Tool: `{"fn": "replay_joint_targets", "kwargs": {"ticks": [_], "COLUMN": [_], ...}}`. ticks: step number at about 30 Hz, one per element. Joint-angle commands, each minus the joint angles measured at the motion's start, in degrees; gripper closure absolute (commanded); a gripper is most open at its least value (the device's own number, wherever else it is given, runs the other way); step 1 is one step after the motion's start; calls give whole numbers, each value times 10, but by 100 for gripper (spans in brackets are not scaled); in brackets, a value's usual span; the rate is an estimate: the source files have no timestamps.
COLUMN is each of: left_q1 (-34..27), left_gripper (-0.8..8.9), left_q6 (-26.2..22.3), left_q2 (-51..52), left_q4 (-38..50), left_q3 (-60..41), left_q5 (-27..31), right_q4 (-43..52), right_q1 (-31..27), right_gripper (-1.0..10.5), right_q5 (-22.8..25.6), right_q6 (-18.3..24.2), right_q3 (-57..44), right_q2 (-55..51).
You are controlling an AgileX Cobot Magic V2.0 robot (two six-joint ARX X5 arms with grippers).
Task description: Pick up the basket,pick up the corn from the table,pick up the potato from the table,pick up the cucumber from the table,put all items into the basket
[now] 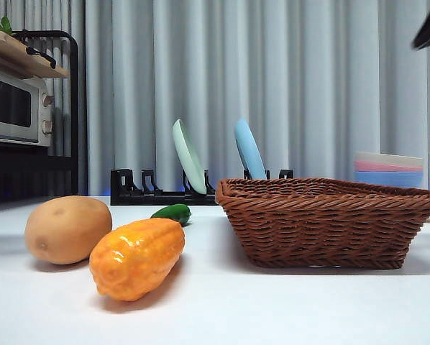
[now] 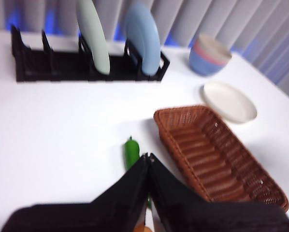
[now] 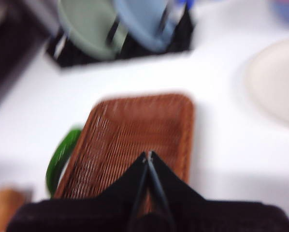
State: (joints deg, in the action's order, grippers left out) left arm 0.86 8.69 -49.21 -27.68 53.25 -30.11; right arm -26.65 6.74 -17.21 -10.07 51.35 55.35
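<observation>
Brown woven wicker forms a rectangular basket [image 1: 323, 221] with flared sides and a braided rim, standing empty on the smooth white bench [image 1: 272, 309]. Close to it lie three vegetables: a smooth tan oval potato [image 1: 67, 228], a glossy orange-yellow bumpy corn cob [image 1: 137, 257] just beside the potato and nearer the front camera, and a small dark-green cucumber [image 1: 172, 213] behind them, between the corn and the basket. Behind everything, a black dish rack [image 1: 161, 192] holds a pale green plate [image 1: 188, 156] and a light blue plate [image 1: 249, 149] on edge. Stacked pastel bowls [image 1: 389, 169] sit beyond the basket, and a white plate [image 2: 230, 101] lies flat near them. Neither arm holds anything: the left pincer [image 2: 148, 157] hangs above the cucumber with its jaws pressed together, and the right pincer [image 3: 148, 155] hangs over the basket, jaws likewise closed.
</observation>
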Motion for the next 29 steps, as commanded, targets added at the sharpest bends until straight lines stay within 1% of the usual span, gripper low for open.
{"fn": "replay_joint_targets", "kwargs": {"ticks": [1,2,4,5,6,7,11,21,22,24,25,27,29], "left_q1": [0,0,4,6,8,10,23,45,45,46,49,55,68], "left_gripper": [753,661,409,363,366,366,366,366,366,366,366,365,364], "left_q6": [-28,-28,-27,-27,-27,-27,-27,-25,-25,-25,-24,-23,-23], "left_q2": [-45,-57,-80,-88,-95,-101,-115,-126,-126,-126,-127,-133,-149], "left_q4": [-25,-33,-44,-47,-52,-55,-56,-45,-46,-45,-45,-42,-32], "left_q3": [24,30,39,40,41,41,41,41,41,41,41,41,41], "left_q5": [-4,-4,-3,-3,-3,-3,-2,1,1,1,1,1,2], "right_q4": [-63,-77,-91,-91,-90,-87,-70,-57,-57,-59,-58,-58,-60], "right_q1": [1,1,1,1,1,1,0,1,1,1,1,0,-10], "right_gripper": [927,877,696,624,571,564,569,582,656,879,971,957,957], "right_q5": [-36,-40,-38,-38,-38,-36,-35,-40,-40,-40,-40,-48,-82], "right_q6": [83,93,97,97,99,102,106,106,106,105,105,90,71], "right_q3": [50,63,82,86,90,92,100,146,146,146,146,150,158], "right_q2": [68,87,125,139,154,169,228,425,442,455,454,442,421]}}
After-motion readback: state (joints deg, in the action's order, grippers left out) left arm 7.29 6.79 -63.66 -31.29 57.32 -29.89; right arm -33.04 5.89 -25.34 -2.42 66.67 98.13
